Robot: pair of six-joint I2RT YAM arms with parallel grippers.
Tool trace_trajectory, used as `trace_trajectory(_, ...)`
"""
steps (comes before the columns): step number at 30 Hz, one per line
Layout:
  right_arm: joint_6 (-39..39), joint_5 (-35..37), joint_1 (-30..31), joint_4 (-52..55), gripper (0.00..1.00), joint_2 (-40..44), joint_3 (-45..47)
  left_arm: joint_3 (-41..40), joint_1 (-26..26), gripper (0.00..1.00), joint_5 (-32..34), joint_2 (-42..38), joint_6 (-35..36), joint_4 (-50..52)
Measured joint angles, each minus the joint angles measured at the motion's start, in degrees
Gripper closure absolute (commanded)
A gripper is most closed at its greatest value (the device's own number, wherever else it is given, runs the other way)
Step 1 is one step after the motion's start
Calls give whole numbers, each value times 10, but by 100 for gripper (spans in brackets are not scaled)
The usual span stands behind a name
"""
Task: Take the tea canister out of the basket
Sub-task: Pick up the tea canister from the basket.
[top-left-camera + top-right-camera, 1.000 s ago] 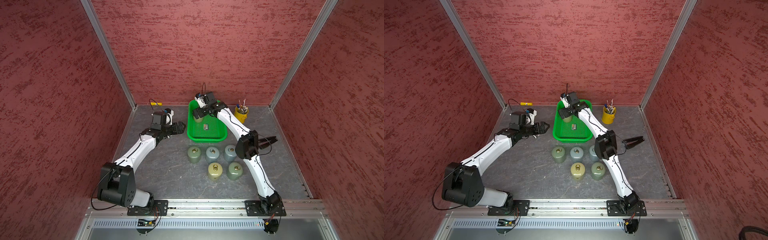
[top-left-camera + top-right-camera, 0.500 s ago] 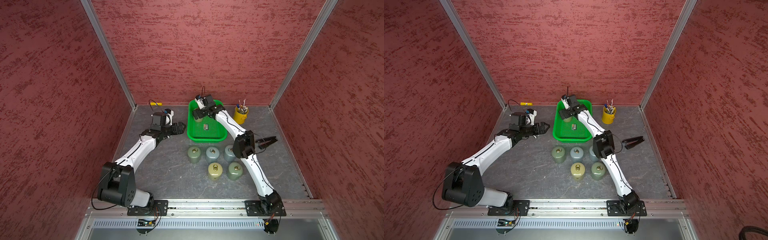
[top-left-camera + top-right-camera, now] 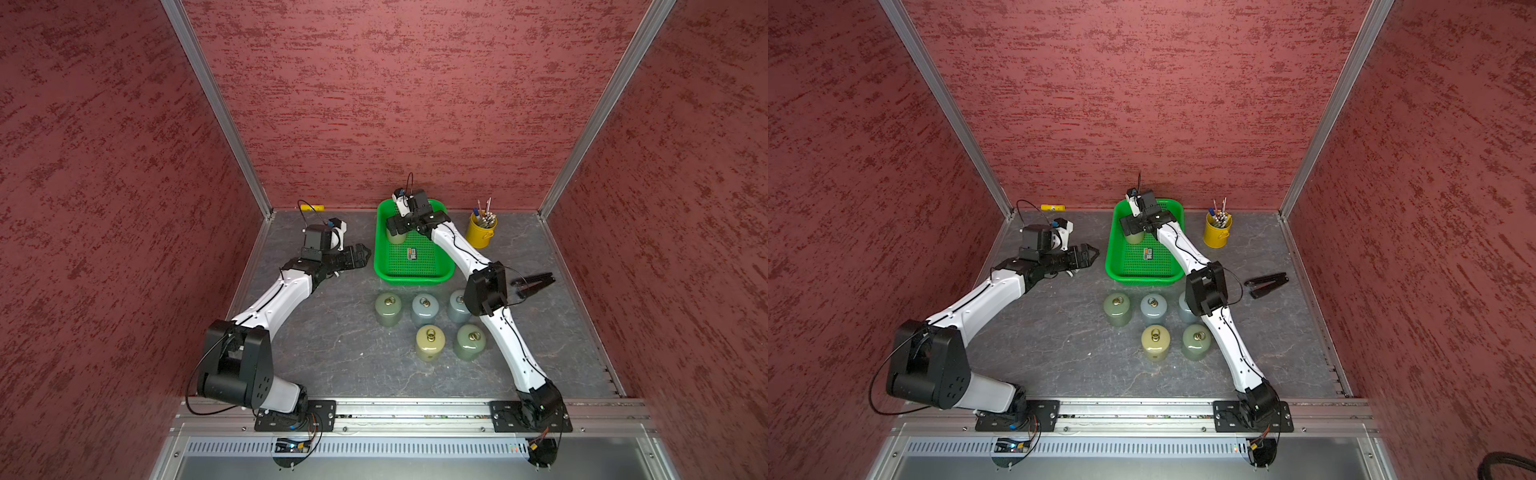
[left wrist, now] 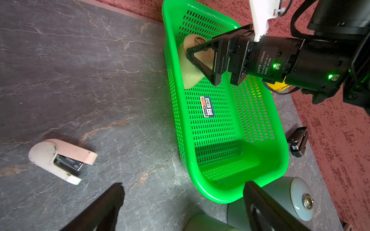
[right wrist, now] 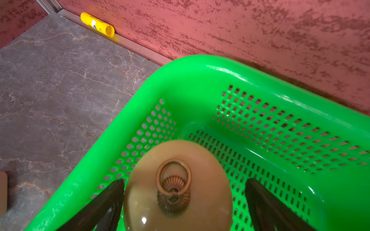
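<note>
The bright green mesh basket (image 3: 409,279) (image 3: 1142,280) stands at the back of the table. A tan tea canister (image 3: 395,237) (image 3: 1134,237) with a ring on its lid stands upright in its far left corner. My right gripper (image 3: 395,229) (image 5: 184,188) reaches into that corner, open, one finger on each side of the canister (image 5: 176,188). One finger lies close against its side and the other stands clear. My left gripper (image 3: 361,253) (image 4: 183,185) hovers open and empty over the table just left of the basket (image 4: 210,191).
Several green, grey and yellow canisters (image 3: 424,307) stand in front of the basket. A yellow bucket of pens (image 3: 480,235) is at its right and a black tool (image 3: 534,284) lies further right. A pink stapler (image 4: 60,158) and a yellow tube (image 5: 97,24) lie on the left.
My right arm has swung its elbow leftward, and its gripper has settled lower around the canister in the basket's corner. The left arm has not moved.
</note>
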State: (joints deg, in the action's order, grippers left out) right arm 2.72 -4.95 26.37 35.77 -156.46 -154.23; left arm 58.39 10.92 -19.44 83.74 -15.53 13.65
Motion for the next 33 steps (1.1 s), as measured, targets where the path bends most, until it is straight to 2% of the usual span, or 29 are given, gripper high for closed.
trace_trajectory(23, -4, -5, 0, -3, 11, -15, 0, 1, 0, 2, 0, 6, 4, 1)
trace_trajectory(27, -3, -5, 0, -3, 19, -15, 0, 1, 0, 2, 0, 6, 4, 1)
trace_trajectory(33, -3, -5, 0, -3, 38, -15, 0, 1, 0, 2, 0, 6, 4, 1)
